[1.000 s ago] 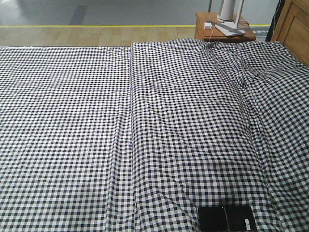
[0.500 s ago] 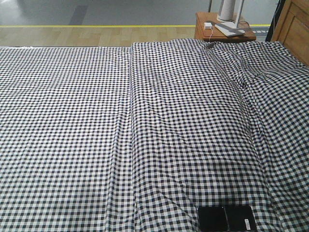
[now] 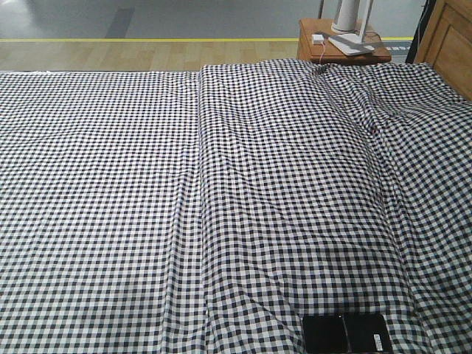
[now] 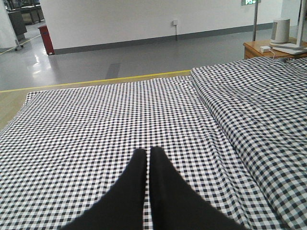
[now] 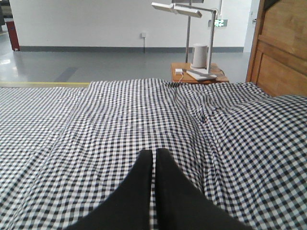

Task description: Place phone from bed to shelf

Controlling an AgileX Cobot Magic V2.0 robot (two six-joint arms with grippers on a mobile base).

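Observation:
The phone (image 3: 346,333), a thin glossy black slab with a crease across its middle and a small white sticker near its right end, lies flat on the bed (image 3: 147,206) at the bottom right edge of the front view. The bed's black-and-white check sheet fills all three views. My left gripper (image 4: 148,152) hovers shut over the sheet with nothing between its fingers. My right gripper (image 5: 154,153) is likewise shut and empty above the sheet. Neither wrist view shows the phone. Pale wooden panels, perhaps the shelf (image 5: 280,52), rise at the far right.
A small reddish-brown side table (image 3: 339,43) stands beyond the bed's far right corner, carrying a white cylinder, a lamp base and a cable. A raised fold (image 3: 200,147) runs down the sheet's middle. Wood floor with a yellow line (image 3: 147,40) lies beyond the bed.

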